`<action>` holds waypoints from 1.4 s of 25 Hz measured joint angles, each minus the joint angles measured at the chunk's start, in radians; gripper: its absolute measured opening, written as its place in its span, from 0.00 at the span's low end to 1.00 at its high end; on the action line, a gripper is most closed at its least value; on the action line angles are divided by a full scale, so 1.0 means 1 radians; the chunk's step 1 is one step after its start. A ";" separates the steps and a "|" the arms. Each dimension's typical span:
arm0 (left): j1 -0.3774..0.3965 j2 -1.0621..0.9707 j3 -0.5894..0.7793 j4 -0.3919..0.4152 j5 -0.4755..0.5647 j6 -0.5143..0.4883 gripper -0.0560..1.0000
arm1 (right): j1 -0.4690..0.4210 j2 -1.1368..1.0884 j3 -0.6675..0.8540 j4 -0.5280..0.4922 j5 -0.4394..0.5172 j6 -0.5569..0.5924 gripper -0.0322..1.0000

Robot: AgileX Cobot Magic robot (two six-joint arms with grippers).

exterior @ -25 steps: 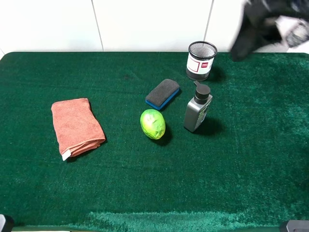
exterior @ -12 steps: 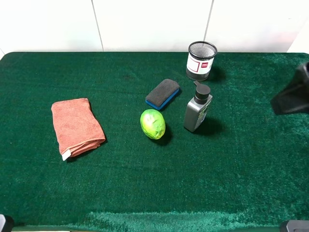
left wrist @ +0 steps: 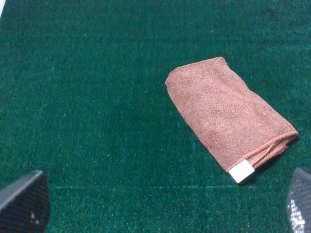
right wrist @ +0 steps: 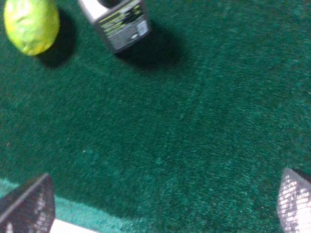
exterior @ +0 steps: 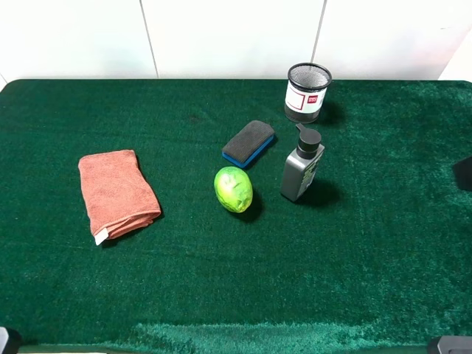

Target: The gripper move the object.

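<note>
The lime-green ball [exterior: 233,189] lies on the green table cover near the middle, just left of the grey pump bottle [exterior: 302,166]. It also shows in the right wrist view [right wrist: 31,24], far from the fingertips. My right gripper [right wrist: 163,201] is open and empty over bare cover, well apart from the ball; in the exterior high view only a dark bit of it [exterior: 465,172] shows at the right edge. My left gripper [left wrist: 163,204] is open and empty, short of the folded towel [left wrist: 228,116]. The left gripper's fingers do not show in the exterior high view.
A blue-based black eraser [exterior: 248,143] lies behind the ball. A black mesh cup [exterior: 307,91] stands at the back. The salmon towel [exterior: 116,193] lies at the left. The pump bottle [right wrist: 119,22] stands beside the ball in the right wrist view.
The right arm has swung from the back right corner down along the right edge and is now almost out of the exterior high view. The objects have not moved.
</note>
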 joint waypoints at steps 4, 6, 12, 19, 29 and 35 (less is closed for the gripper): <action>0.000 0.000 0.000 0.000 0.000 0.000 0.99 | -0.131 -0.100 0.054 -0.005 0.000 0.000 0.70; 0.000 0.000 0.000 0.000 0.000 0.000 0.99 | -0.202 -0.177 0.083 -0.008 0.001 -0.004 0.70; 0.000 0.000 0.000 0.000 0.000 0.000 0.99 | -0.349 -0.383 0.158 -0.013 0.002 -0.061 0.70; 0.000 0.000 0.000 0.000 0.000 0.000 0.99 | -0.490 -0.611 0.225 -0.022 -0.026 -0.114 0.70; 0.000 0.000 0.000 0.000 0.000 0.000 0.99 | -0.646 -0.719 0.289 -0.007 -0.113 -0.129 0.70; 0.000 0.000 0.000 0.000 0.000 0.000 0.99 | -0.657 -0.720 0.323 0.029 -0.180 -0.214 0.70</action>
